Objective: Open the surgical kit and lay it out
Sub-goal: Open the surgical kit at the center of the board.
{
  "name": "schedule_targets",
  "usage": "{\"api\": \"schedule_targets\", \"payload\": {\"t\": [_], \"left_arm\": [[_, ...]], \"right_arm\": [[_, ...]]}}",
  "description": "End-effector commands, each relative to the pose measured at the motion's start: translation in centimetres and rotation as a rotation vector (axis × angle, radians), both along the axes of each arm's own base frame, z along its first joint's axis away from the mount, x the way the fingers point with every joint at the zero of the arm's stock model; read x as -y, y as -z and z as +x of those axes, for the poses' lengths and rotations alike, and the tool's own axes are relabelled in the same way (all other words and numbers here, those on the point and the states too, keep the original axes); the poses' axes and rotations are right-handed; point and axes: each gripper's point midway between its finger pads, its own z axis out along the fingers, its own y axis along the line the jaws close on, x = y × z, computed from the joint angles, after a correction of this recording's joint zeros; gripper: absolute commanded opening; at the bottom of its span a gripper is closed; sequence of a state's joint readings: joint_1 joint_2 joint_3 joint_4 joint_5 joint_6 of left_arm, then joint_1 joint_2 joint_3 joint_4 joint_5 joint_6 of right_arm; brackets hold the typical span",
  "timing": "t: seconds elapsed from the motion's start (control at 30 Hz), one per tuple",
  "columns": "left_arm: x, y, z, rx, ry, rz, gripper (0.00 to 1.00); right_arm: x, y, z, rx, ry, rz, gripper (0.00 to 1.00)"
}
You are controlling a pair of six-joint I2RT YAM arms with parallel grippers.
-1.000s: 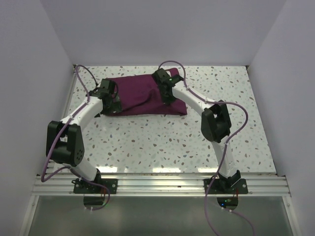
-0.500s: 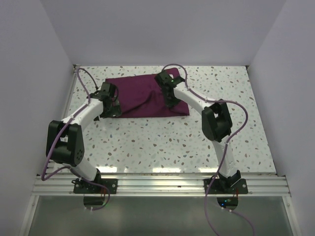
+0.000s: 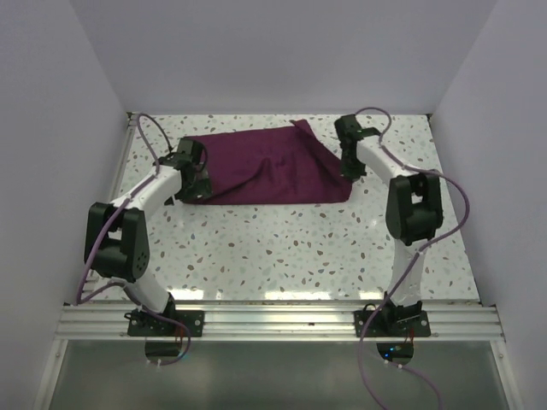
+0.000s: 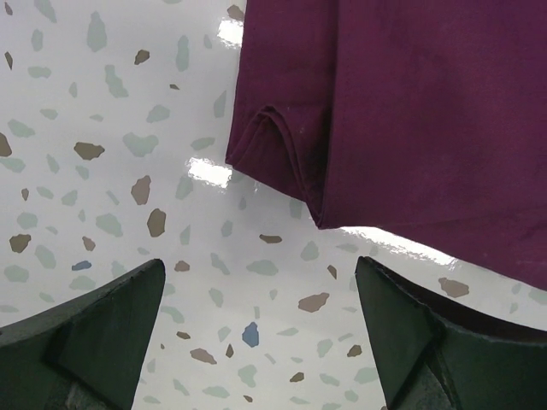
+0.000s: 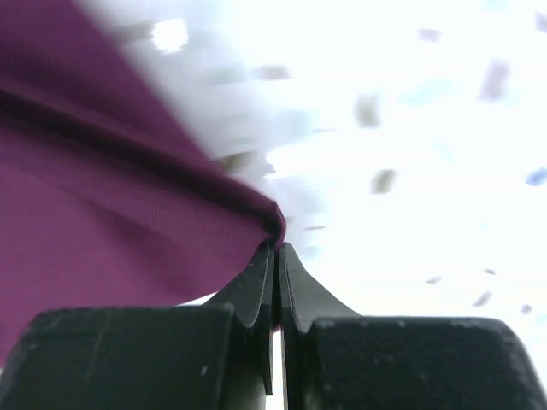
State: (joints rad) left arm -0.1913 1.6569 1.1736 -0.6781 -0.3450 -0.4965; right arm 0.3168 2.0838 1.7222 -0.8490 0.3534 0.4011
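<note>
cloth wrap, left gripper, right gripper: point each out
cloth wrap (image 3: pixel 273 166): top external view, middle of the fabric.
left gripper (image 4: pixel 259 278): left wrist view, gap between its open fingertips.
right gripper (image 5: pixel 275 248): right wrist view, fingertips pinched shut on the cloth's corner.

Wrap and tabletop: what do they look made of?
Wrap: woven cloth by the look, matte dark maroon; it folds and creases softly at the corner. Tabletop: hard, glossy white with coloured flecks, terrazzo-look; stone or laminate is unclear. Bright glare spots show the gloss.

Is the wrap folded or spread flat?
Partly unfolded: cloth wrap shows doubled layers at its left end; right tool pinches its right corner.
</note>
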Motion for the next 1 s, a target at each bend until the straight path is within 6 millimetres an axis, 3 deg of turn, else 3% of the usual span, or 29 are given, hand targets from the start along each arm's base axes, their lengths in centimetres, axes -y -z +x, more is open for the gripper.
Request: {"api": "schedule_targets", "payload": {"t": [0.0,0.07,0.1,0.13,0.17,0.23,0.4,0.47,0.6,0.63,0.67,0.7,0.77,0.8,0.83,0.9,0.97], "left_arm": [[-0.1,-1.1,1.7,0.026,0.010,0.019,0.96],[0.0,-0.8,1.9,0.016,0.014,0.018,0.96],[0.1,-1.0,2.2,0.021,0.015,0.015,0.96],[0.2,-1.0,2.3,0.019,0.020,0.016,0.96],[0.2,-0.9,2.3,0.011,0.021,0.018,0.96],[0.3,-1.0,2.5,0.012,0.030,0.019,0.96],[-0.2,-1.4,2.6,0.007,0.038,0.055,0.96],[-0.5,-1.5,3.0,0.010,0.041,0.068,0.96],[-0.1,-3.4,5.8,0.069,0.075,0.075,0.96],[-0.1,-3.3,6.6,0.071,0.078,0.079,0.96],[-0.1,-3.6,7.3,0.083,0.080,0.079,0.96],[0.2,-4.7,8.7,0.116,0.089,0.070,0.95],[0.6,-4.1,10.5,0.123,0.107,0.041,0.94],[0.9,-4.8,11.8,0.152,0.116,0.030,0.93],[1.0,-3.5,12.4,0.133,0.118,0.021,0.92],[1.6,-3.4,13.9,0.148,0.113,-0.017,0.87],[2.2,-1.3,14.4,0.111,0.104,-0.074,0.80]], "right_arm": [[6.4,-1.8,-0.8,0.051,0.164,-0.044,0.00],[8.1,-0.5,-1.8,0.012,0.195,-0.073,0.00],[8.5,0.1,-2.1,-0.006,0.200,-0.077,0.14],[8.9,0.8,-2.5,-0.027,0.208,-0.082,0.36],[9.6,1.1,-2.6,-0.038,0.224,-0.088,0.73],[10.4,1.8,-2.8,-0.059,0.243,-0.096,0.90],[11.9,0.4,-2.1,-0.030,0.298,-0.092,0.94],[11.7,-1.0,-1.7,-0.001,0.297,-0.072,0.94],[9.6,-3.2,-2.2,0.060,0.263,0.056,0.93],[9.3,-2.8,-3.2,0.050,0.257,0.079,0.92],[8.8,-4.4,-3.6,0.096,0.245,0.112,0.92],[8.0,-4.7,-3.8,0.115,0.225,0.163,0.92],[7.0,-4.4,-5.5,0.107,0.196,0.210,0.92],[6.5,-5.6,-5.7,0.151,0.177,0.238,0.92],[6.0,-5.2,-6.7,0.135,0.160,0.261,0.92],[5.7,-6.1,-7.7,0.156,0.145,0.274,0.91],[5.7,-5.7,-8.9,0.133,0.138,0.270,0.91]]}}
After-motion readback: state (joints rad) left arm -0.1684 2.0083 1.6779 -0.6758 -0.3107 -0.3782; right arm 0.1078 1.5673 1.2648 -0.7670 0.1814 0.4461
